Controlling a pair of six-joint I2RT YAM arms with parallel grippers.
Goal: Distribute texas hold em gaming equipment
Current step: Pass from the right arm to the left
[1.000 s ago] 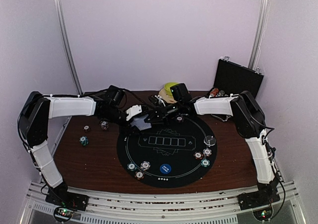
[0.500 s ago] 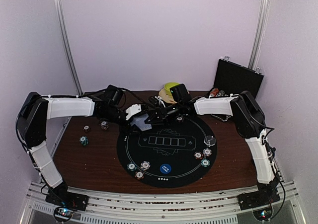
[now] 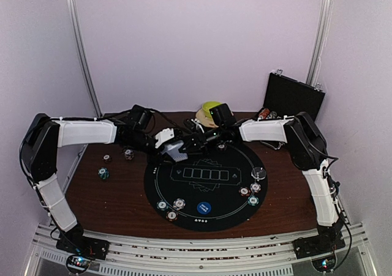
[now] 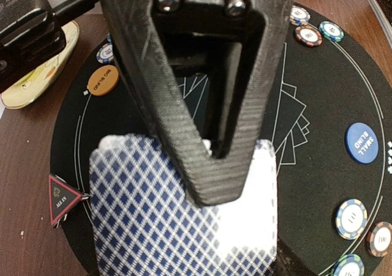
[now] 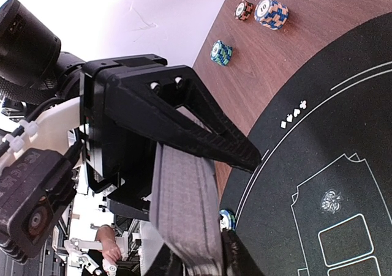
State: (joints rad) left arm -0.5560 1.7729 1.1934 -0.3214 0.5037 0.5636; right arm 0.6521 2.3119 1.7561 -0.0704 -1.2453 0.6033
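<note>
At the round black mat's (image 3: 202,193) far rim, the right gripper (image 5: 193,261) pinches a diamond-backed card deck (image 4: 153,221). The left gripper (image 3: 170,146) straddles it with weave-textured black fingers (image 4: 177,117) — narrower than before, grip unclear.

one card deck (image 4: 153,215), one blue disc (image 4: 361,142), one orange disc (image 4: 102,80).

- A robotics lab's recording booth rather than a card room.
- Plain pale walls (image 3: 196,43) close in the back and both sides, with bare metal posts (image 3: 81,49) running up them.
- Two white-and-black robot arms, the left arm (image 3: 86,131) and the right arm (image 3: 266,129), stand on a slotted aluminium rail (image 3: 202,251) at the near edge of a brown tabletop (image 3: 116,193).
- A round black poker mat (image 3: 214,193) with poker chips (image 3: 179,204) lies staged between them, and a black case (image 3: 293,97) stands at the back right.
</note>
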